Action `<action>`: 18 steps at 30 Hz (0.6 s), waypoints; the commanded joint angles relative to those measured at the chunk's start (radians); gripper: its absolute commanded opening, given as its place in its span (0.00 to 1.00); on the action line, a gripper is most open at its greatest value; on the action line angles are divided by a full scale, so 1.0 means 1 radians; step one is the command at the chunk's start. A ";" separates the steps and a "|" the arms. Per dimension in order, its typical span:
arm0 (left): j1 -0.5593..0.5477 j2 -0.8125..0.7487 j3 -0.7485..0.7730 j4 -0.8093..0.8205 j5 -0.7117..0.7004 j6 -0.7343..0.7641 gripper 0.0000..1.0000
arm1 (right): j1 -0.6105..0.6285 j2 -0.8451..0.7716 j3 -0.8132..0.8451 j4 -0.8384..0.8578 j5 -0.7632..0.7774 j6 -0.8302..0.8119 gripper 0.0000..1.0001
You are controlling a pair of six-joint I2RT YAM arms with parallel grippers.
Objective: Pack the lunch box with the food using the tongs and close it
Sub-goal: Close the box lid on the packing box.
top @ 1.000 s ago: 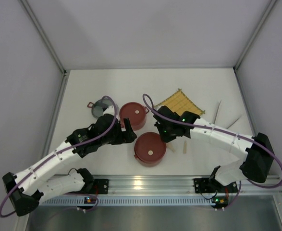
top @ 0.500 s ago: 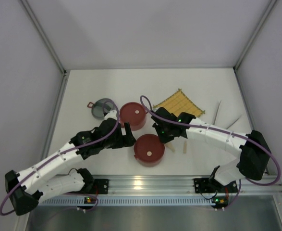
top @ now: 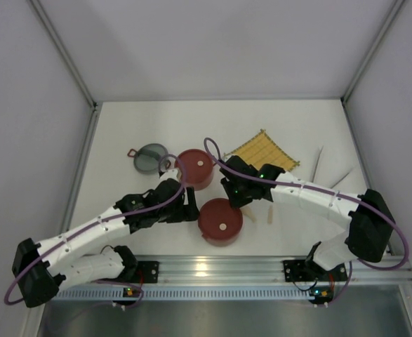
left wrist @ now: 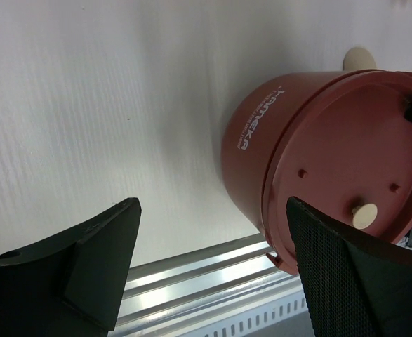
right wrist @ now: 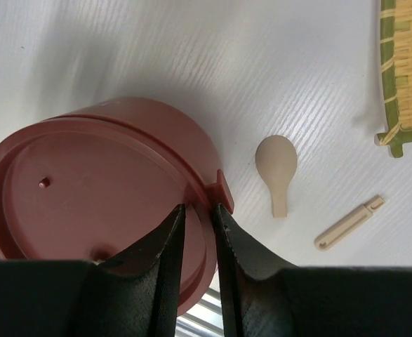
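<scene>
grey bowl: toward the worktop's far left, uncovered, red side handle pointing left; contents too dark to tell.
left gripper: spread wide, grasping nothing, just left of the near tier and facing it.
far tier: part of the lunch box, mid-worktop, upright, lid on, pale dot up.
near tier: close to the near edge, upright, lidded, apart from the far tier; round, so no long axis, side tab toward the right.
right gripper: jaws only slightly parted, astride the near tier's rim beside the tab; pinching or letting go, cannot tell.
spoon and stick: just right of the near tier.
mat: right of centre, bare.
tongs: near the right edge, flat, untouched; long axis roughly near to far, V opening toward the far right corner, apex seemingly hidden under the right arm.
food: none in sight.
step: likely closing, lids seated, tiers not yet stacked.
next move: probably a firm hold on the near tier, a level lift, then centring over its partner.
</scene>
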 commanded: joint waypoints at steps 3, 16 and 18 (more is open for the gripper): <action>-0.023 0.016 -0.013 0.079 -0.028 -0.022 0.89 | 0.018 0.029 -0.034 0.040 0.010 0.022 0.24; -0.035 0.119 0.005 0.068 -0.028 0.018 0.89 | 0.021 0.032 -0.031 0.006 0.079 0.019 0.30; -0.037 0.128 0.008 0.068 -0.026 0.023 0.89 | 0.021 0.029 -0.031 0.008 0.079 0.019 0.31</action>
